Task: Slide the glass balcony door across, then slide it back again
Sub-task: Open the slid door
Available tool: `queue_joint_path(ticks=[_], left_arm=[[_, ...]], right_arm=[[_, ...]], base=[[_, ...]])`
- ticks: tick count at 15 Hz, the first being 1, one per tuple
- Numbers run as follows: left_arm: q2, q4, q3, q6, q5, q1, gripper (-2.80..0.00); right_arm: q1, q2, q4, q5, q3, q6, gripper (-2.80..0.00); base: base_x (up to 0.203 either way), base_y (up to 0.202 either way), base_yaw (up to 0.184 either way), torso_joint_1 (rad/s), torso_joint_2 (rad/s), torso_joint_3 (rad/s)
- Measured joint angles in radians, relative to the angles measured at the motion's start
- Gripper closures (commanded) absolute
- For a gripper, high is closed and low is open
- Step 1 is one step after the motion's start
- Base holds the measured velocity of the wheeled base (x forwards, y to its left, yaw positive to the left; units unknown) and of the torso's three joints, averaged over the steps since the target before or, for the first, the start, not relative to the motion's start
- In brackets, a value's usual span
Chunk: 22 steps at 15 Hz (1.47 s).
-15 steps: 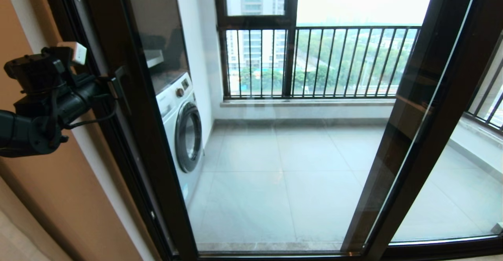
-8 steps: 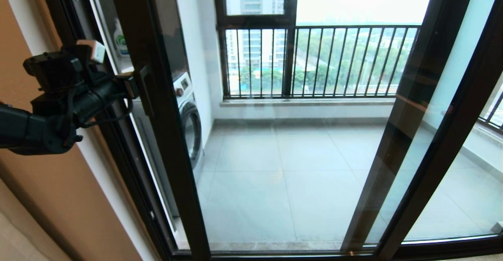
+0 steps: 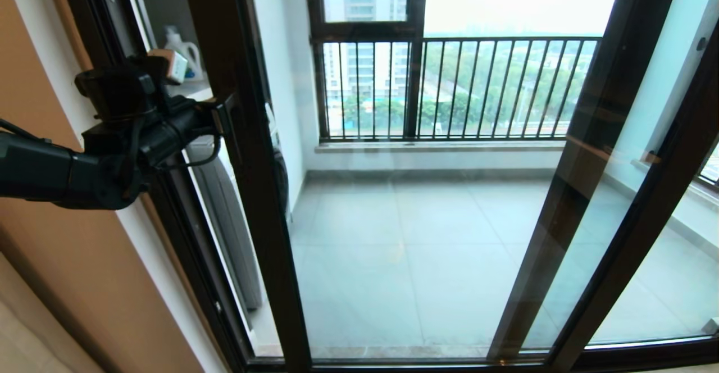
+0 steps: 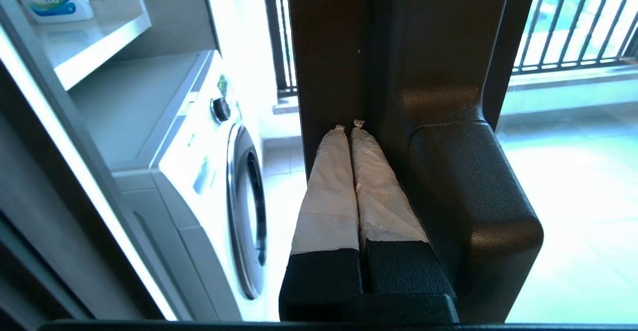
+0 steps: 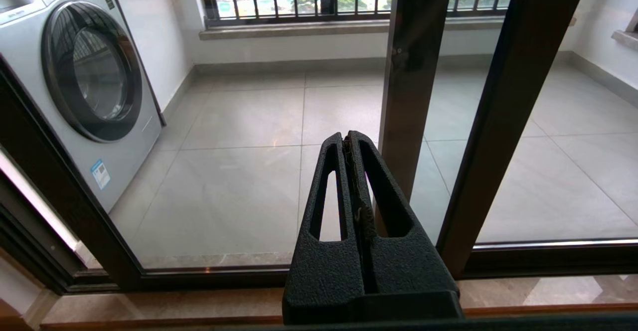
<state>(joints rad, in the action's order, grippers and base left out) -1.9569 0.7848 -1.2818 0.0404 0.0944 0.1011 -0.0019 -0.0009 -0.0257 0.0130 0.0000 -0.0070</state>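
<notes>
The glass balcony door (image 3: 404,221) stands part-way slid to the right, and its dark left upright (image 3: 247,193) leaves a gap at the left jamb. My left gripper (image 3: 218,119) is shut, with nothing between its fingers. Its white-wrapped fingertips (image 4: 329,171) lie against the upright, right beside the dark handle (image 4: 468,196). My right gripper (image 5: 347,136) is shut and empty, held low in front of the door's bottom rail, and it does not show in the head view.
A washing machine (image 3: 224,215) with a detergent bottle (image 3: 188,53) on a shelf above shows through the gap. The second dark-framed pane's upright (image 3: 584,165) stands at the right. The railed window (image 3: 449,86) is beyond, and an orange wall (image 3: 56,249) at the left.
The door has slid to the right with my left gripper against its handle. The gap at the left jamb has widened, uncovering the washing machine's side and the bottle.
</notes>
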Motion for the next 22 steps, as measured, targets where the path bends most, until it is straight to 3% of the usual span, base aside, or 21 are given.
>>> queue_joint_path(ticks=[10,18,22], left_arm=[[-0.056,0.004,-0.048,0.031,-0.069,0.163,0.00],[-0.119,-0.030,-0.163,0.036,-0.102,0.303,0.00],[-0.136,-0.034,-0.170,0.034,-0.140,0.333,0.00]], right_arm=[[0.000,0.000,0.000,0.000,0.000,0.000,0.00],[0.000,0.000,0.000,-0.001,0.000,0.000,0.00],[0.000,0.000,0.000,0.000,0.000,-0.001,0.00]], base=[[0.000,0.000,0.000,0.000,0.00,0.000],[0.000,0.000,0.000,0.000,0.00,0.000],[0.000,0.000,0.000,0.000,0.00,0.000]])
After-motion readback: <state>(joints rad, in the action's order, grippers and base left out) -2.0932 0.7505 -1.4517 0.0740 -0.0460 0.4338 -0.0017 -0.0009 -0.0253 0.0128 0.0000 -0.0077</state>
